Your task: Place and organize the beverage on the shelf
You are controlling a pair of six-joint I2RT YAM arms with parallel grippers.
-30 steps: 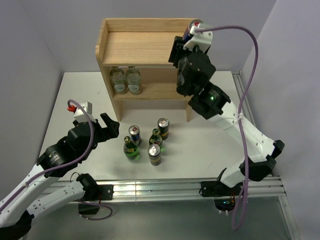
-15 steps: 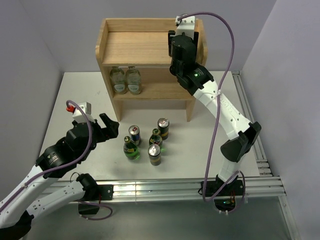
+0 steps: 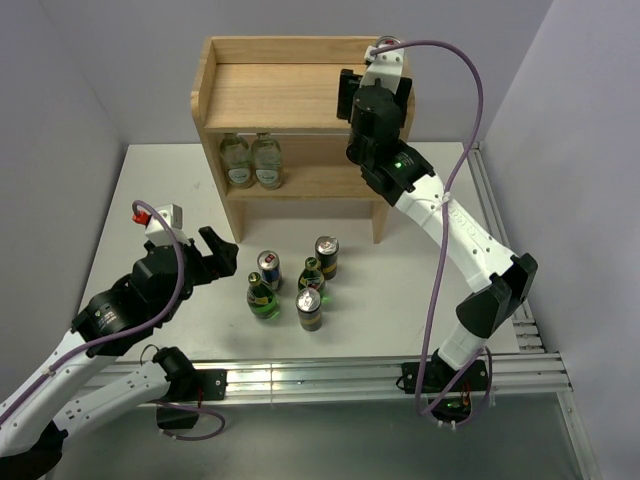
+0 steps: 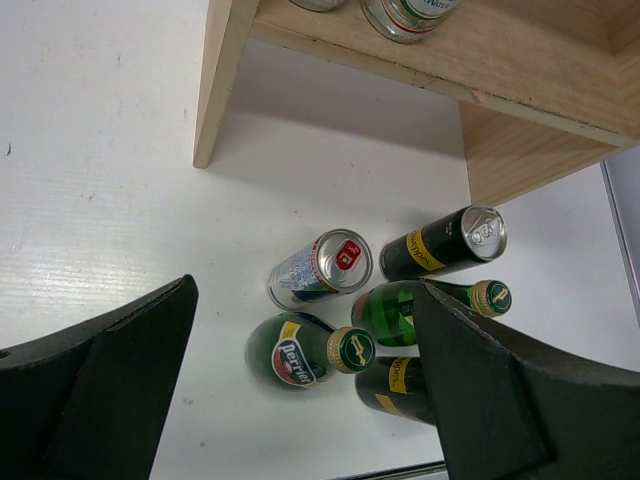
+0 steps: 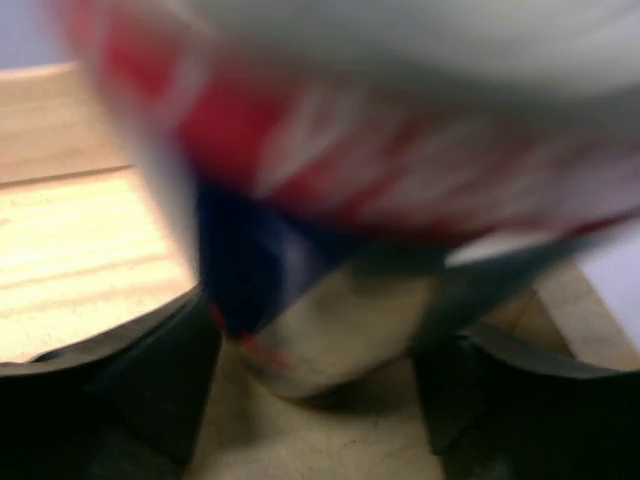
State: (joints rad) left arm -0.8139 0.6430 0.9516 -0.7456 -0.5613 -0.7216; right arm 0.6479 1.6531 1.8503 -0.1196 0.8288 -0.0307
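Top external | left pincer splayed wide above white bench | right pincer flanks blurred metal can, wooden shelf; grip unclear

White links and rounded black joints are seen on the left arm and the right arm; a purple cable is run from each wrist down to the metal rail; black bases are bolted onto that rail; a white block with a red plug is fitted at the left wrist; a green light is lit on the right arm; broad matte-black fingers are fitted to the left arm.
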